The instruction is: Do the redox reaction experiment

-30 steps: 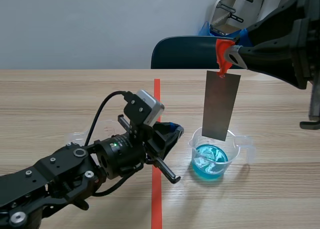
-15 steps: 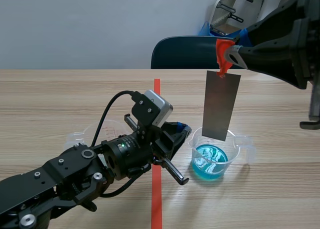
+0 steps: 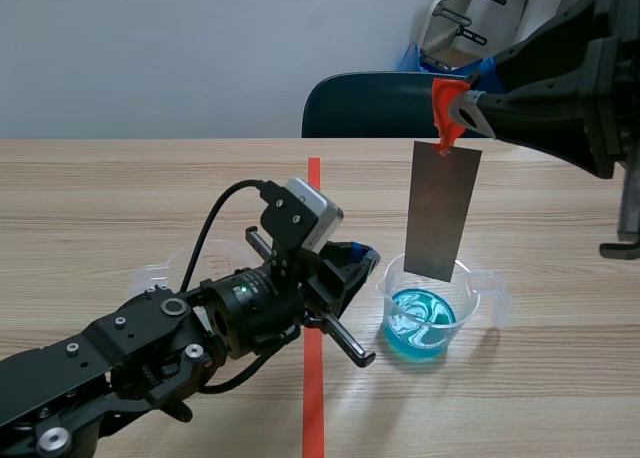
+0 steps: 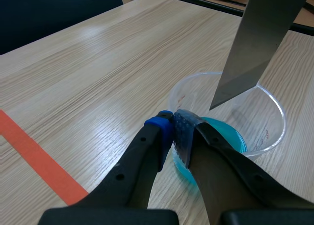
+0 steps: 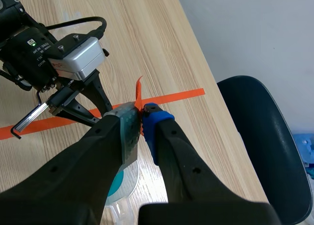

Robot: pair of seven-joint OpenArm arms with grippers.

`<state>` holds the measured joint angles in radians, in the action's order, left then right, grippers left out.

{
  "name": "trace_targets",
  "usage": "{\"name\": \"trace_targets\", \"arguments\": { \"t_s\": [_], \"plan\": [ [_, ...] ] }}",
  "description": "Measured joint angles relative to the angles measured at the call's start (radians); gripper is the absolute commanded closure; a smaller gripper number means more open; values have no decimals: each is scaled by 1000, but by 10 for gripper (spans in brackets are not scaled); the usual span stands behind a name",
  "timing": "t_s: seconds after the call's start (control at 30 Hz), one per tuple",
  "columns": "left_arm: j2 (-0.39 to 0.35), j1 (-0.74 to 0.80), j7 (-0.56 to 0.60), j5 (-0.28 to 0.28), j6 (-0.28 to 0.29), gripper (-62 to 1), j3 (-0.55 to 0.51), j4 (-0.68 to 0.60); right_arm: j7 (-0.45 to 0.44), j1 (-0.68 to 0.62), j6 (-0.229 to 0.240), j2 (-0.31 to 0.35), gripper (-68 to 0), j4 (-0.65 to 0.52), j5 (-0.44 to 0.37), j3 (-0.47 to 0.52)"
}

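Scene: right gripper (image 3: 447, 116) jaws clenched on an orange-red tab (image 3: 443, 128), with a flat grey metal strip (image 3: 443, 213) hanging upright from it, lower edge over the mouth of the clear plastic beaker of blue liquid (image 3: 472, 300); left gripper (image 3: 352, 263) sits just beside that beaker. Left wrist: jaws clenched on nothing, tips near the beaker wall, strip end above the liquid. Right wrist: jaws pinch the tab directly above the beaker.

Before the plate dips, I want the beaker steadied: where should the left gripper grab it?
Pinch the beaker's rim on the side nearest the left gripper, fingers straddling the wall from above. It stands upright and open; the metal plate hangs over its opening, handle facing away.
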<state>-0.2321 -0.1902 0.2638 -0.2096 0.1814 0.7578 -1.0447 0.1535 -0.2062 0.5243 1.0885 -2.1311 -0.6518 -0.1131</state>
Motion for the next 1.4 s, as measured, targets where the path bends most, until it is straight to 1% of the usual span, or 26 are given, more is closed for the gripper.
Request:
{"name": "trace_targets", "arguments": {
  "t_s": [0.07,0.17,0.3,0.37,0.5,0.63,0.77,0.83,0.87,1.0,1.03,1.1,1.13,1.2,1.23,1.4],
  "plan": [
    [-26,18,12,-7,-16,-26,0,-32,0,0,0,0,-8,0,0,0],
    [-82,70,23,-34,-17,-26,-26,-104,0,0,0,0,-8,0,0,0],
    [-157,163,22,-34,-17,-28,-105,-201,0,0,0,0,-8,0,0,0],
    [-198,212,24,-34,-17,-48,-130,-250,0,0,0,0,-8,0,0,0],
    [-280,308,45,-29,-21,-136,-133,-346,0,0,0,0,-8,0,0,0],
    [-338,385,45,-28,-17,-220,-129,-433,0,0,0,0,-8,0,0,0],
    [-371,433,45,-26,-18,-355,-129,-475,0,0,0,0,-8,0,0,0],
    [-378,455,45,-26,-34,-428,-129,-480,0,0,0,0,-8,0,0,0],
    [-378,464,45,-26,-53,-465,-129,-480,0,0,0,0,-8,0,0,0],
    [-377,488,71,-18,-73,-618,-129,-480,0,0,0,0,-8,0,0,0],
    [-377,490,79,-2,-74,-623,-129,-480,0,0,0,0,-8,0,0,0],
    [-377,496,80,3,-79,-623,-129,-480,0,0,0,0,-8,0,0,0],
    [-377,499,87,3,-89,-623,-129,-480,0,0,0,0,-8,0,0,0],
    [-374,506,88,2,-129,-623,-129,-480,0,0,0,0,-8,0,0,0],
    [-374,507,87,0,-137,-623,-129,-480,0,0,0,0,-8,0,0,0],
    [-374,511,86,1,-145,-623,-129,-480,0,0,0,0,-8,0,0,0]
  ]
}}
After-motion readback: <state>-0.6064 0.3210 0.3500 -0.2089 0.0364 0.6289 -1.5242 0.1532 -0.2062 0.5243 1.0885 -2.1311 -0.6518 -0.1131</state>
